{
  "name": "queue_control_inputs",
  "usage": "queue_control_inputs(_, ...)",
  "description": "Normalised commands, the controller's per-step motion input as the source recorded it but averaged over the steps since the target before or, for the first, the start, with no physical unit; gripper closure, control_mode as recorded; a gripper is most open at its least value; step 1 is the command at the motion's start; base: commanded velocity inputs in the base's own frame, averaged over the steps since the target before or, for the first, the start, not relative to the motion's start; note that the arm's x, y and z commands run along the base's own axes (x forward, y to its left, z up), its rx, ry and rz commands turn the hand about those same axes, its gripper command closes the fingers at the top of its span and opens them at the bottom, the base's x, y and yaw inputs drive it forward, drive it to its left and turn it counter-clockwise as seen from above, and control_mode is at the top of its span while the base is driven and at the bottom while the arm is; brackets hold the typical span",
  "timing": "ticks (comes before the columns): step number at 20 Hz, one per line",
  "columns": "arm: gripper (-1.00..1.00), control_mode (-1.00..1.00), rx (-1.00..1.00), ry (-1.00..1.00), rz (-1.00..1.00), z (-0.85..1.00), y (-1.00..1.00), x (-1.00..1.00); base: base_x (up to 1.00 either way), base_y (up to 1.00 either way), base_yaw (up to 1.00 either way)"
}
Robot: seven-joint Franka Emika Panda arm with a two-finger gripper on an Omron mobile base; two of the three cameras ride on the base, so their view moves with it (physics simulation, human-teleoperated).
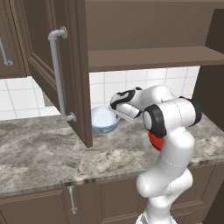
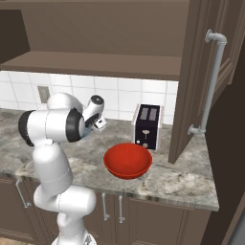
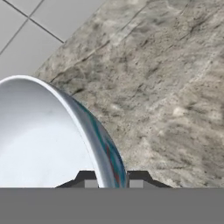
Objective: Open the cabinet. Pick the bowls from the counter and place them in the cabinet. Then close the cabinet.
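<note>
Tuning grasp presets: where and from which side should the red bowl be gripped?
By its rim. The red bowl sits upright and open on the counter, its wall thin, so one finger goes inside, one outside, coming from above. The near edge is free; a toaster stands behind.

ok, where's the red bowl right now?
On the counter near its front edge, in the right base view: red bowl sits just in front of the toaster, untouched.
</note>
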Motion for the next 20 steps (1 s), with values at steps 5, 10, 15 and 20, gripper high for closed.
queue_control_inputs(5, 1.0, -1.0, 0.0, -0.02, 0.0, -0.1, 0.18, -0.05, 0.0, 0.0, 0.0)
queue_control_inputs(10, 1.0, -1.0, 0.0, -0.11, 0.0, 0.09, 0.01, -0.31, 0.0, 0.0, 0.0)
queue_control_inputs(15, 1.0, -1.0, 0.03, -0.09, 0.0, 0.29, -0.04, -0.64, 0.0, 0.0, 0.0)
queue_control_inputs(20, 1.0, -1.0, 0.07, 0.05, -0.02, 0.38, -0.43, -0.83, 0.0, 0.0, 0.0)
